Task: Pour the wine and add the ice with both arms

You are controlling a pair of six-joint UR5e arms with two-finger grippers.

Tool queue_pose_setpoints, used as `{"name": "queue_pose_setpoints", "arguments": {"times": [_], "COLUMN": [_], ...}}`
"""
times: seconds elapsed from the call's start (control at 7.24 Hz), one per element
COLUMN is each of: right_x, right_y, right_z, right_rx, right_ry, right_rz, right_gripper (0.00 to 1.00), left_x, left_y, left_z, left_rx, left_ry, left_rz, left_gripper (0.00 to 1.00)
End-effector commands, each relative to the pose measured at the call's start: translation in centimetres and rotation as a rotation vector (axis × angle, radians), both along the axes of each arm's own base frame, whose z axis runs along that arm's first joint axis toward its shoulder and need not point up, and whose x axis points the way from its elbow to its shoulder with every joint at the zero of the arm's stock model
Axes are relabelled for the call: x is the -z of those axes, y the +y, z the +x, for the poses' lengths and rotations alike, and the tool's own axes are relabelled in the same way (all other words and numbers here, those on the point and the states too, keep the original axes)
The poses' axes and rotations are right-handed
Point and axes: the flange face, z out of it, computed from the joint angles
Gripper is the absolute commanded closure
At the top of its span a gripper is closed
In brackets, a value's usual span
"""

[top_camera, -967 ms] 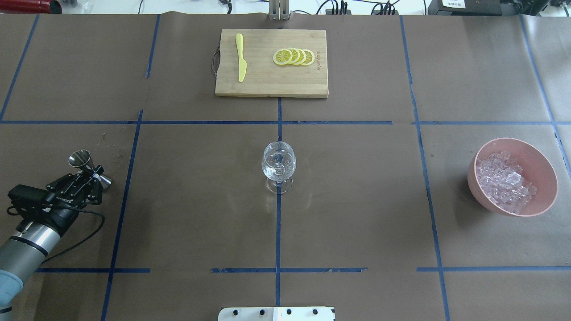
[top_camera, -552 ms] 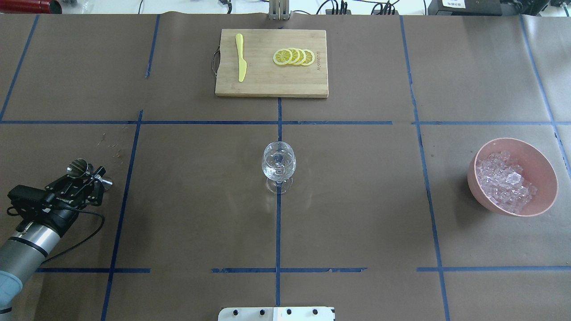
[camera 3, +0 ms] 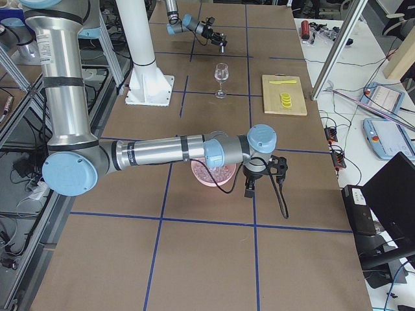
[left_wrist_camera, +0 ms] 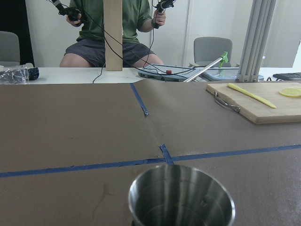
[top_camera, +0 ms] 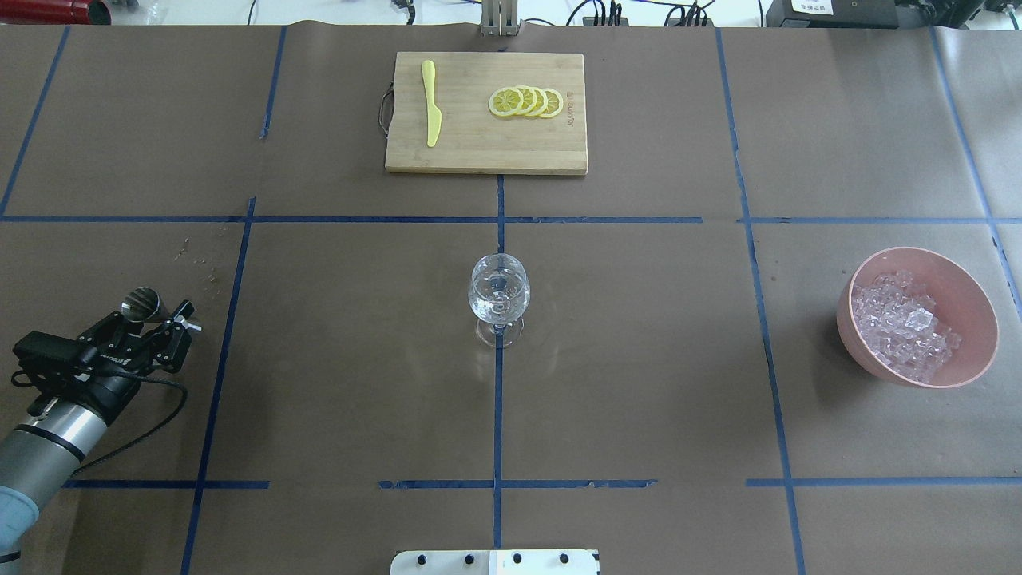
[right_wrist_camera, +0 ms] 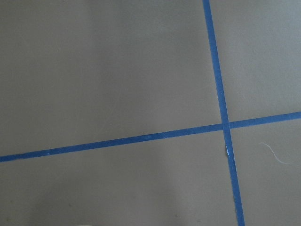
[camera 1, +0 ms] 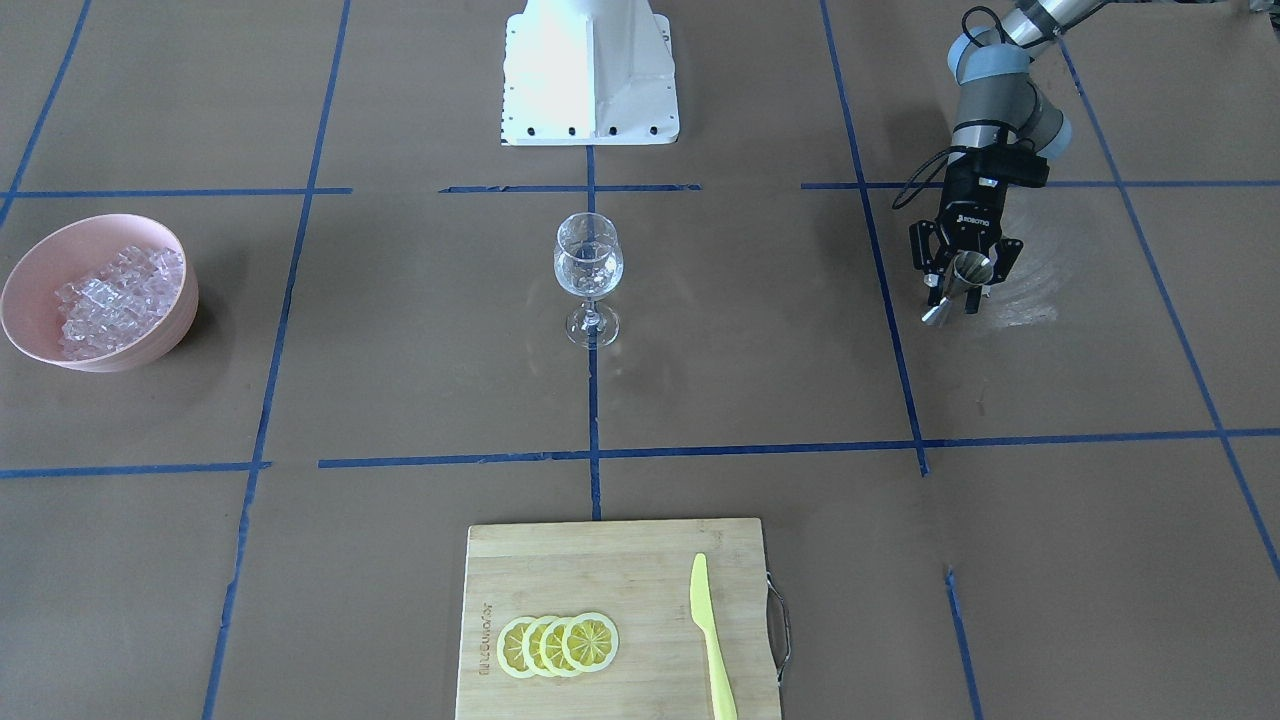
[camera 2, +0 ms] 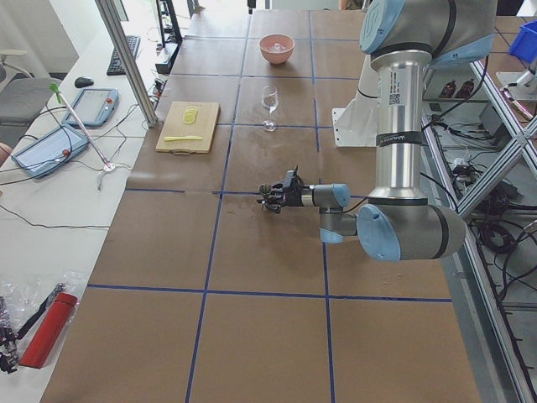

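The ice (top_camera: 902, 327) is a heap of small clear, glassy cubes in a round, matte pink bowl (top_camera: 845, 323). It sits well apart from my left gripper (top_camera: 169, 318), across the table toward my right side. My right gripper (camera 3: 249, 189) shows only in the right side view, where it hangs in front of that bowl's edge. Its fingers are wide apart. Its camera sees only flat brown paper (right_wrist_camera: 117, 70) crossed by blue tape (right_wrist_camera: 141, 138).

My left gripper is opening around the narrow waist of the jigger (top_camera: 142, 303), an upright, polished steel double cone. I cannot tell whether its lower end touches the paper. My left wrist camera looks across its round, shiny open mouth.

Off to the right of my left gripper, well apart, stands the glass (top_camera: 498, 289). It is clear and stemmed, with a rounded cup and a flat round foot on a tape line. Farther ahead lies a rectangular bamboo board (top_camera: 479, 152) bearing overlapped lemon slices (top_camera: 527, 102) and a smooth pale yellow knife (top_camera: 431, 104).
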Motion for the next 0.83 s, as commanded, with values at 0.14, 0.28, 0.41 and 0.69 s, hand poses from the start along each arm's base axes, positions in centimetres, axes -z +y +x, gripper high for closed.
{"name": "queue_pose_setpoints", "arguments": {"times": [0.14,0.28,0.41,0.69], "right_x": [0.4,0.7,1.8,6.0], "right_y": [-0.1,-0.1,0.0,1.4], "right_z": [-0.1,-0.2,-2.4,-5.3], "right_rx": [0.003,0.007,0.044,0.107], "right_ry": [-0.008,-0.016,-0.026,-0.045], "right_rz": [0.011,0.033,0.062,0.151], "right_gripper": [0.00,0.00,0.00,0.00], "left_x": [0.5,-0.8,-1.6,-4.7], "left_y": [1.6,2.2,2.7,4.9], "left_z": [-3.8,-4.7,-5.0,-7.5], "left_rx": [-0.130,-0.179,-0.242,-0.446], "left_ry": [-0.106,-0.145,-0.162,-0.259], "left_rz": [0.035,0.018,0.003,-0.033], "left_gripper": [0.21,0.18,0.18,0.18]}}
